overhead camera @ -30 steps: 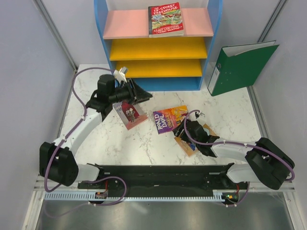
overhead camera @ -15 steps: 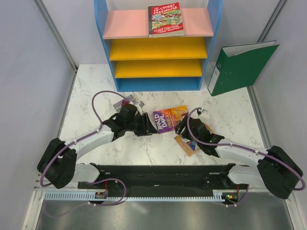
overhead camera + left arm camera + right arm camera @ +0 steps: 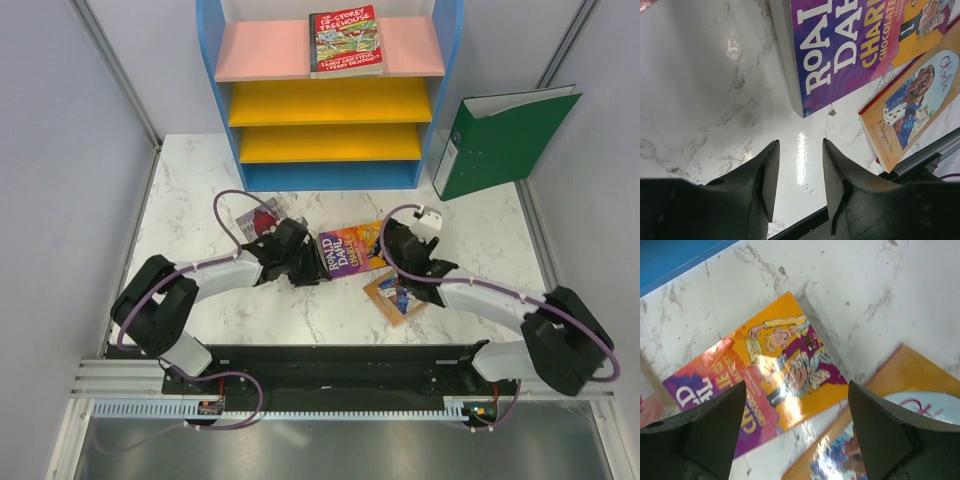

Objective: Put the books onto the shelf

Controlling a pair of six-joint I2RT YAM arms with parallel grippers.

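Note:
The purple-orange Roald Dahl book lies flat mid-table, with an orange illustrated book just right of it. My left gripper is low at the purple book's left edge, open, only marble between its fingers; that book is just ahead. My right gripper hovers over the book's right end, wide open and empty, above its cover. A small maroon book lies behind the left arm. The red-green Treehouse book sits on the pink top board of the shelf.
A big green ring binder stands open at the back right, beside the shelf. The shelf's blue base is close ahead of the right gripper. The orange book lies near the black rail at the table's front edge.
My left arm swung down from near the shelf to the purple book's left edge. My right gripper moved off the orange book up to the purple book's right end and opened wider.

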